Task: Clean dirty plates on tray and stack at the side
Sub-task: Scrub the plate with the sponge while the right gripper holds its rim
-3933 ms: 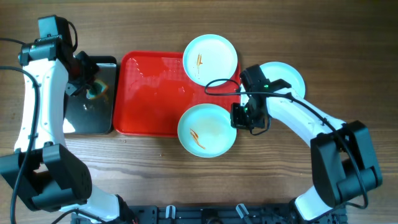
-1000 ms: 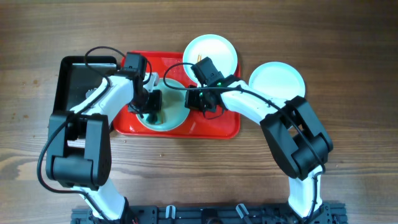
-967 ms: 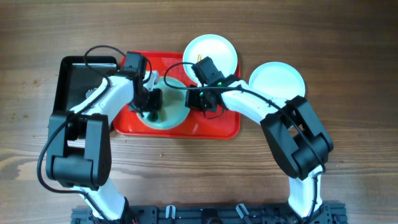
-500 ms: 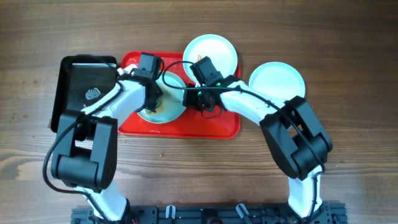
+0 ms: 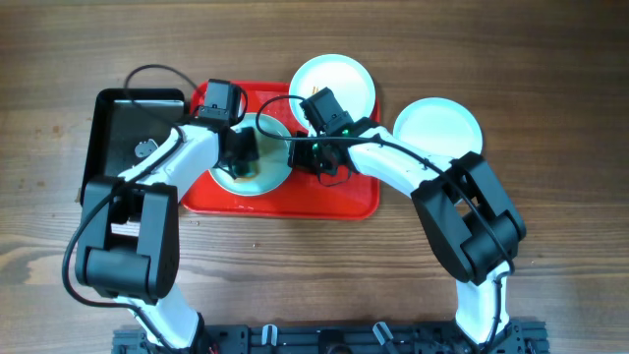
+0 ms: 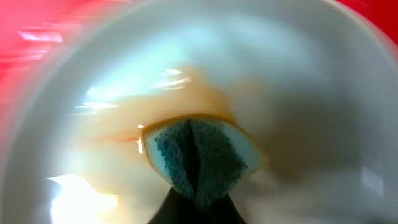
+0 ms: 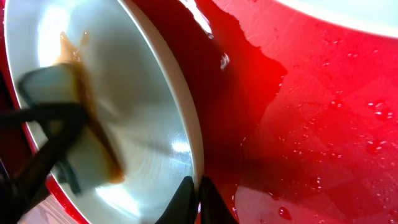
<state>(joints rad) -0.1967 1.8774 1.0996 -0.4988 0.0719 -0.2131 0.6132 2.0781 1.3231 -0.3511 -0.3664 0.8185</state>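
A pale plate [image 5: 257, 180] lies on the red tray [image 5: 334, 197], its middle smeared orange-brown [image 6: 124, 118]. My left gripper [image 5: 244, 150] is shut on a blue-green sponge [image 6: 199, 155] pressed against that plate's inside. At the plate's right edge, my right gripper [image 5: 303, 157] is shut on the rim [image 7: 194, 143], one finger inside and one outside. A second plate [image 5: 339, 84] with an orange streak sits at the tray's back right corner. A third, clean plate [image 5: 439, 126] rests on the table right of the tray.
A black tray [image 5: 118, 128] lies left of the red one, with a small pale object [image 5: 145, 148] on it. Water drops and puddles wet the red tray's floor [image 7: 323, 130]. Both arms cross above the red tray; cables loop over it.
The left gripper has rubbed the sponge to and fro over the plate, ending a little further back. The right gripper has kept its hold on the rim.
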